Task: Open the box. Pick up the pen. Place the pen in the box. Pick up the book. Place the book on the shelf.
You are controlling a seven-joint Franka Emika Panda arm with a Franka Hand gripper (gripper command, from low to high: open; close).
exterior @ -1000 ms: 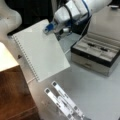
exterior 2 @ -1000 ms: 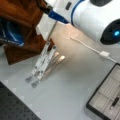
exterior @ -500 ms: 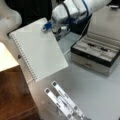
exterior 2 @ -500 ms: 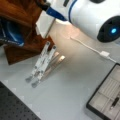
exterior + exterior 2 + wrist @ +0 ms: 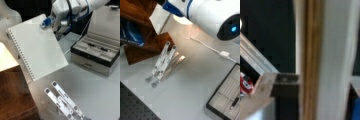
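Observation:
The book (image 5: 37,48), a pale spiral-bound pad, hangs tilted in the air above the shelf's edge. My gripper (image 5: 53,24) is shut on the book's top corner. In a front view the book (image 5: 159,17) sits against the dark reddish-brown shelf (image 5: 137,27), with the gripper (image 5: 171,8) just above it. The shelf's cream top board (image 5: 5,61) lies at a front view's left. The box (image 5: 100,58) stands open, lid up. The pen (image 5: 96,46) lies inside it and appears again as the pen (image 5: 234,102) in the box (image 5: 226,100). The wrist view is filled by the book's edge (image 5: 336,60).
A silvery slatted metal stand (image 5: 62,102) lies on the grey table in front of the shelf, and shows again as the stand (image 5: 165,62). A white cable (image 5: 210,47) runs across the table under the arm (image 5: 215,17). Blue items (image 5: 131,33) sit inside the shelf.
The gripper has carried the book a little further up and towards the shelf. The box and the pen in it have not moved.

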